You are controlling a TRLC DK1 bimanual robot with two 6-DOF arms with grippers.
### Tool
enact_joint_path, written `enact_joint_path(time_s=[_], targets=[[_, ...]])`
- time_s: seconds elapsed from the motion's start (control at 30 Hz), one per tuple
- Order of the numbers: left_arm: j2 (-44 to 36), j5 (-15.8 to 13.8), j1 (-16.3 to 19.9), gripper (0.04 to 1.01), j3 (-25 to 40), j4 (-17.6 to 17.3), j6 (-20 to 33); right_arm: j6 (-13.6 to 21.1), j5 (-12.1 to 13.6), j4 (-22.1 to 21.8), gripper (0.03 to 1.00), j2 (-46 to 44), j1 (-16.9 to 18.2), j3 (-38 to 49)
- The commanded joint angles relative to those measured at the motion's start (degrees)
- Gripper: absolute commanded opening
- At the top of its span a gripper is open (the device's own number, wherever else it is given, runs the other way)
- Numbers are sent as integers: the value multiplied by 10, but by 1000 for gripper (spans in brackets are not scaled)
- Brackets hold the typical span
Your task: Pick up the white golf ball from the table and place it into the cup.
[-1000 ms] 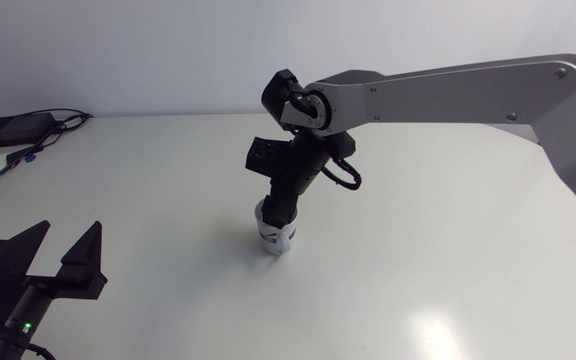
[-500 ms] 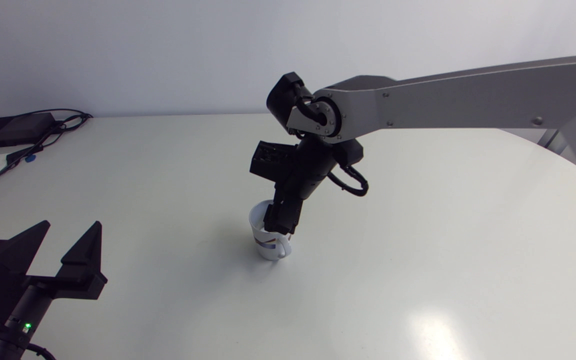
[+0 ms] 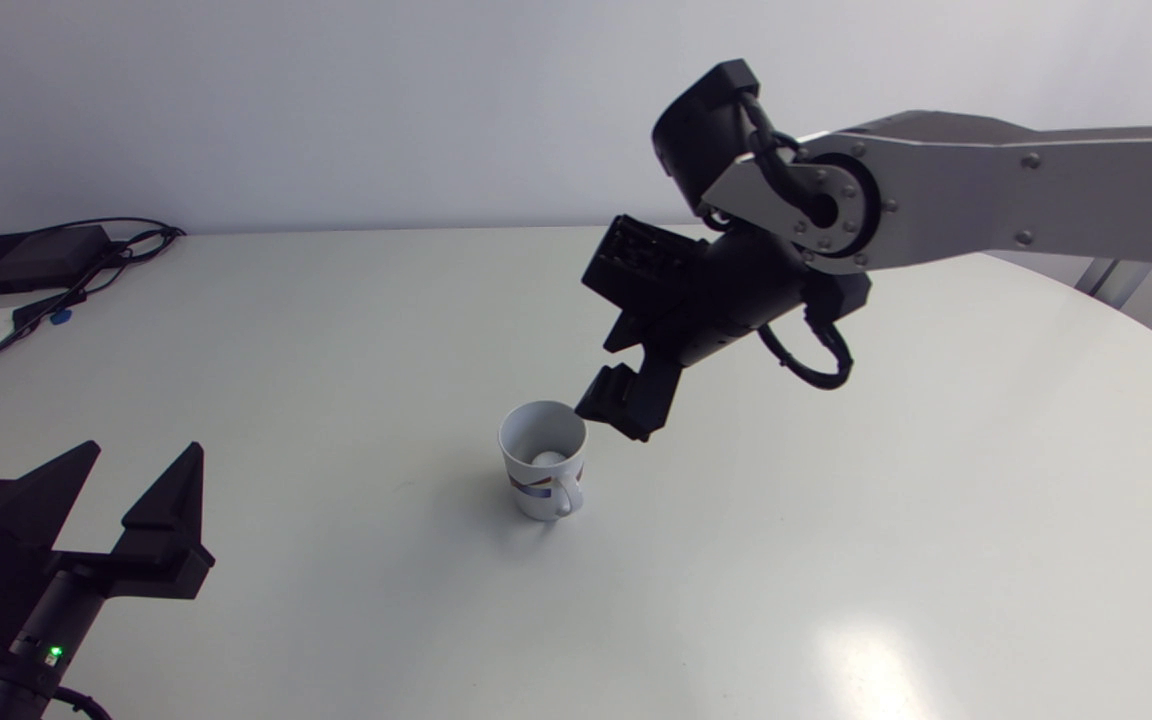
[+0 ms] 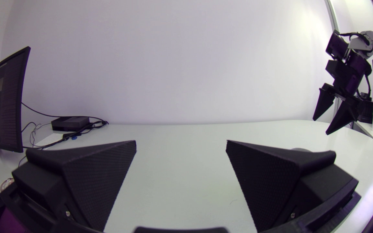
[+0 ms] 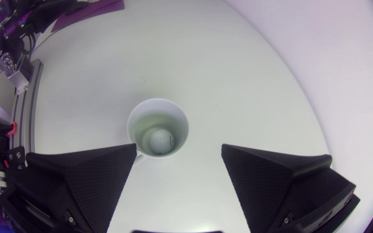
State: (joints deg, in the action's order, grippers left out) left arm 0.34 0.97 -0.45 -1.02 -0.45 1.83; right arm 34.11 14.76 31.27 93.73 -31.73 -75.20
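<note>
At the table's [image 3: 836, 520] left near edge, the left gripper [image 3: 144, 447] is held raised with its two wedge fingers spread wide and nothing between them; its own wrist view shows only bare tabletop ahead of the left gripper [image 4: 180, 142]. Behind it, at the far left corner, a flat black box [image 3: 26, 258] lies with a tangle of dark cables [image 3: 86, 285] beside it.

Near the middle of the table stands a white mug [image 3: 533, 492], upright, with a coloured band on its side and its handle turned toward the near edge. The white golf ball [image 3: 548, 458] sits inside it, at the bottom. The right wrist view looks straight down into the mug [image 5: 131, 129] and shows the golf ball [image 5: 161, 140] on its floor.

Just right of the mug and above its rim hangs the right gripper [image 3: 621, 405], clear of the mug, fingers set wide apart and holding nothing. The right arm [image 3: 986, 205] stretches in from the right edge, high over the table.
</note>
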Motion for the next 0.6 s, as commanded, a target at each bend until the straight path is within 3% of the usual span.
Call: enact_joint_path(time_s=[0.0,0.37,0.57], targets=[[-9,-4,-3,993,8,-5,-7,-20,0,-21,943,-25,20,43],[-8,-4,-1,993,8,-6,-6,-40,-1,-152,943,-84,129,205],[-8,-4,-3,993,8,-6,-6,-89,-20,-255,943,-102,211,264]])
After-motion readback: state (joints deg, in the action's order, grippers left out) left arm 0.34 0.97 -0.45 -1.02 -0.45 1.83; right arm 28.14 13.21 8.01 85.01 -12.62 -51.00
